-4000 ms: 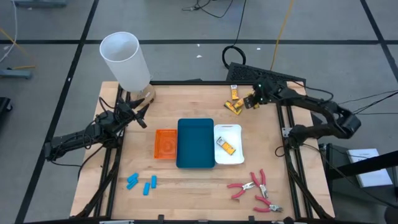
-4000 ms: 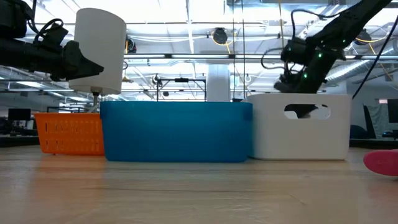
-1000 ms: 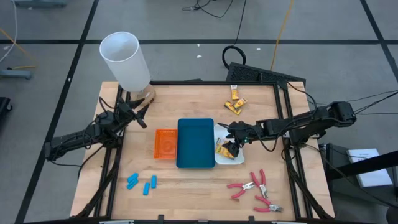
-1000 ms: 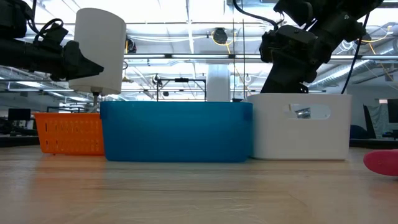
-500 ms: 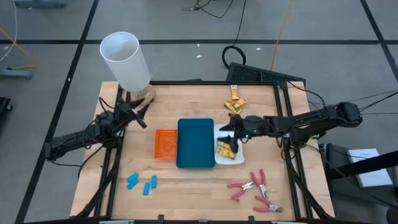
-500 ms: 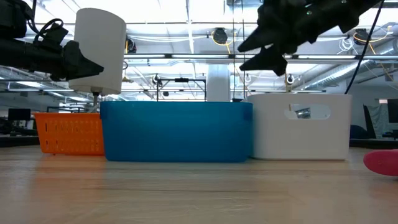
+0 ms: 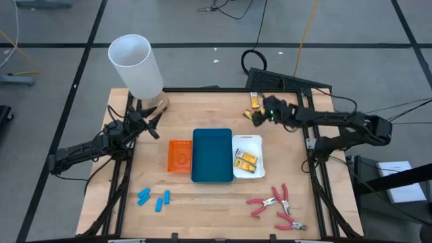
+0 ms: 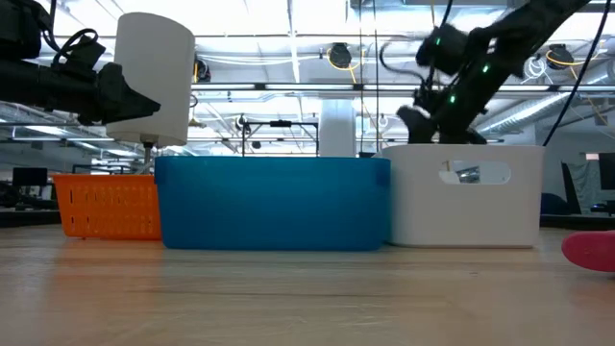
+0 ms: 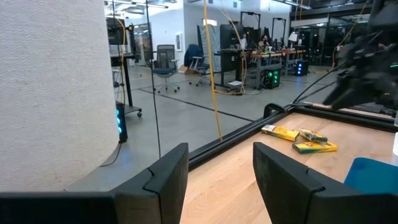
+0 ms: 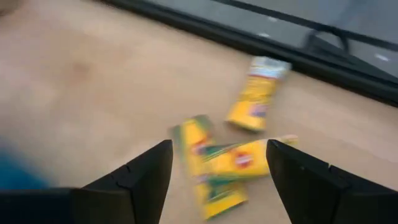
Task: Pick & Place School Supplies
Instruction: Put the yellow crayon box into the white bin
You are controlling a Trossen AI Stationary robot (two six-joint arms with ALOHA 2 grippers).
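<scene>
From the high view, the right gripper (image 7: pixel 260 116) sits over the far right part of the table (image 7: pixel 202 202), right above the loose yellow packets (image 7: pixel 254 101), partly covering them, so I can't count them there. Two more yellow packets sit in the white tray (image 7: pixel 248 140), next to the blue tray (image 7: pixel 212 156) and orange tray (image 7: pixel 179 156). Four light-blue pieces (image 7: pixel 154 198) lie near left, pink-handled pliers (image 7: pixel 277 206) near right. The left gripper (image 7: pixel 150 124) waits by the white cylinder (image 7: pixel 136 65).

Low view: the tray walls hide everything inside, and the pliers are just a pink blob cut off at the edge (image 8: pixel 591 250). The right arm hangs beyond the white tray.

Left wrist view: fingers (image 9: pixel 163 174) spread, nothing between them; cylinder fills one side, packets far off.

Right wrist view: fingers (image 10: pixel 144 171) spread wide and empty, three packets (image 10: pixel 233 155) below, blurry, two overlapping.
</scene>
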